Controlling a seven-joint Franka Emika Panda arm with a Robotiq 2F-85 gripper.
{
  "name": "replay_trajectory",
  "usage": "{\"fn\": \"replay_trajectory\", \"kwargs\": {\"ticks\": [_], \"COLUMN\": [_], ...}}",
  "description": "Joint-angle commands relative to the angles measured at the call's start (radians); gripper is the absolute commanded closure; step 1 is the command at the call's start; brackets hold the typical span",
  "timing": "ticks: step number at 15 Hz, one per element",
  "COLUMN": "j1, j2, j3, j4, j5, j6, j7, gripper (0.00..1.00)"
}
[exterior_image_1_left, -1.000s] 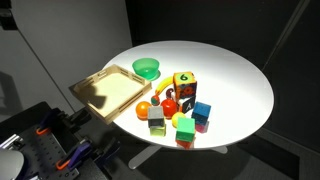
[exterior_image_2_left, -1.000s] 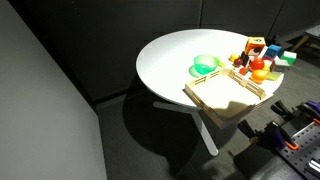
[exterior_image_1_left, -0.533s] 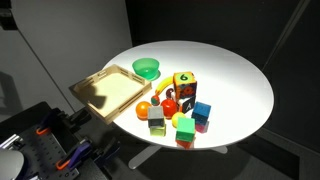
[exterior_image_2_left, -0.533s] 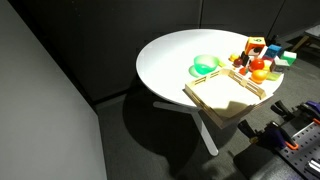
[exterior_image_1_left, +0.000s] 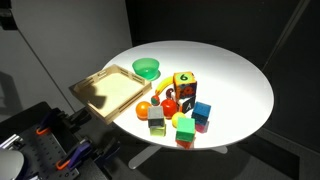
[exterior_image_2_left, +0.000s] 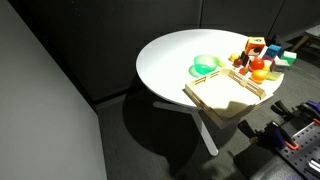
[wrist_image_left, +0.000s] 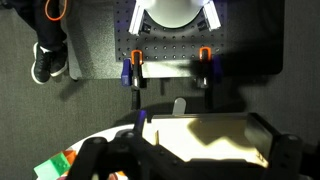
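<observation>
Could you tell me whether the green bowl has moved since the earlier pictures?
No. In both exterior views the green bowl sits exactly as before, beside a corner of the wooden tray.

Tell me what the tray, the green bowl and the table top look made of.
The tray looks like pale wood: tan, matte, with raised sides. The green bowl is probably plastic, going by its uniform bright colour. The table top is smooth and white, likely laminate or painted board; I cannot tell which.

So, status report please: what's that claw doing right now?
Gripper open, holding nothing. Hovers over wooden tray at the table edge. Green bowl and toy blocks sit beside the tray; nothing in the way.
</observation>
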Motion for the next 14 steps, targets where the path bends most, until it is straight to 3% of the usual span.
{"fn": "replay_trajectory", "kwargs": {"ticks": [1,14], "j1": [0.006,0.004], "j2": [0.001,0.010], "j3": [-0.005,-0.005], "j4": [0.001,-0.007], "j5": [-0.003,-0.022], "j6": [-0.001,0.027], "j7": [0.003,-0.007], "gripper": [0.00,0.00]}}
